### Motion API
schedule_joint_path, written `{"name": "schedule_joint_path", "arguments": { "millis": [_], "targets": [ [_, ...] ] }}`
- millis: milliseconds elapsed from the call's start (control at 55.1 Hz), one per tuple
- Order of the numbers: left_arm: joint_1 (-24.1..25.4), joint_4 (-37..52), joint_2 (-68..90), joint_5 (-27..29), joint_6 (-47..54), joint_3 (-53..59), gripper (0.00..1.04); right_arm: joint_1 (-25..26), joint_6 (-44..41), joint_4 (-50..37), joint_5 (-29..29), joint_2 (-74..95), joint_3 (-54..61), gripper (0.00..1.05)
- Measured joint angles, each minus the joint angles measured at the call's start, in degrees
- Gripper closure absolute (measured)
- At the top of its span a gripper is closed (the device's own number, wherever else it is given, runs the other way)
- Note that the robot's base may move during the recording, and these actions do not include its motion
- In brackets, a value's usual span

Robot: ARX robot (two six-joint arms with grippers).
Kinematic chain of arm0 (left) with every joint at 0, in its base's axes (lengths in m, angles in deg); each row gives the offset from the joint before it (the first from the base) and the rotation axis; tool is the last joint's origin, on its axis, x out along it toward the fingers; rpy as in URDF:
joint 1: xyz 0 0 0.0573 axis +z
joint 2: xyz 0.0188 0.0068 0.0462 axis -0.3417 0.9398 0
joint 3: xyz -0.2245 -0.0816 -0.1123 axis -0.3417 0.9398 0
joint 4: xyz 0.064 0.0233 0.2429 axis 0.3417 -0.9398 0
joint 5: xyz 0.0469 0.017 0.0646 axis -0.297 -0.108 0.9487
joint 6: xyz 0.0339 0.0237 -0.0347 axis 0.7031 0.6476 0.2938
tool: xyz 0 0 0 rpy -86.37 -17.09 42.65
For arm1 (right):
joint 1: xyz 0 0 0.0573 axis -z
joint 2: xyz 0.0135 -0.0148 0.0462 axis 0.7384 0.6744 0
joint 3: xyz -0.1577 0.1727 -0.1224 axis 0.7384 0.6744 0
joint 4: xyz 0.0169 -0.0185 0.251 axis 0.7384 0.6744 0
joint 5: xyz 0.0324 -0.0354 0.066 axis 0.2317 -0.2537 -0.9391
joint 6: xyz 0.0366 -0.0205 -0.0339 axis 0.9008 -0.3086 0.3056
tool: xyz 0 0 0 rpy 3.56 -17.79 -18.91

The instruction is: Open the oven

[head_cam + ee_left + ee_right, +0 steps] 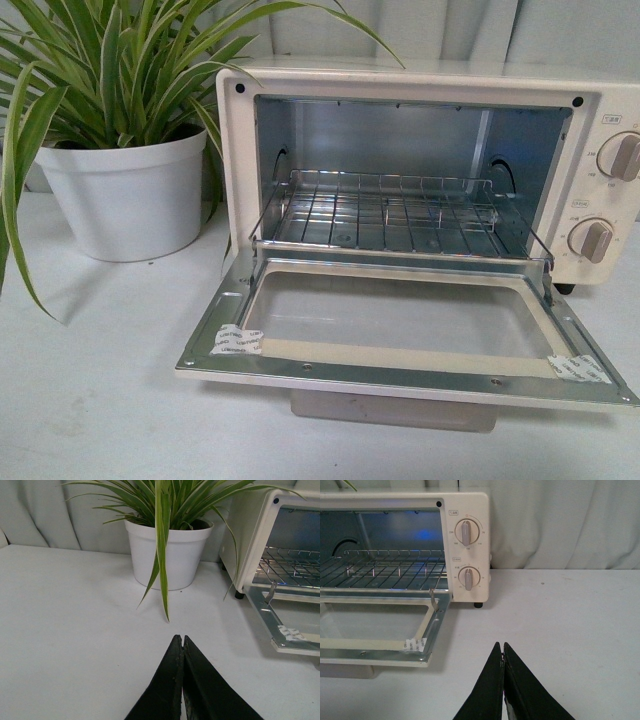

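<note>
The toaster oven [420,180] sits on the white table [90,400] with its door [400,340] flat open, and both pinchers, left gripper [180,639] and right gripper [501,646], are squeezed shut and empty, so a careless swing could bump the door or plant pot [125,195].

Cream-white oven [420,180] near the counter's back edge, towards its right; glass-windowed door [400,330] lowered flat forward, wire rack [400,215] exposed, two knobs at right.

A pale curtain [560,525] is hanging behind the white worktop [65,610], soft light spreading evenly across it.
</note>
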Motion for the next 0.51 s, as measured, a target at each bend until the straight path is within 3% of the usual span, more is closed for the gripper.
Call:
{"name": "schedule_joint_path", "arguments": {
  "millis": [290,508],
  "targets": [
    [0.02,0.00,0.00,-0.07,-0.02,0.00,1.01,0.00,0.00,0.00,0.02,0.00,0.00,1.04],
    [0.02,0.00,0.00,-0.07,-0.02,0.00,0.59,0.00,-0.09,0.00,0.02,0.00,0.00,0.62]
  ]
}}
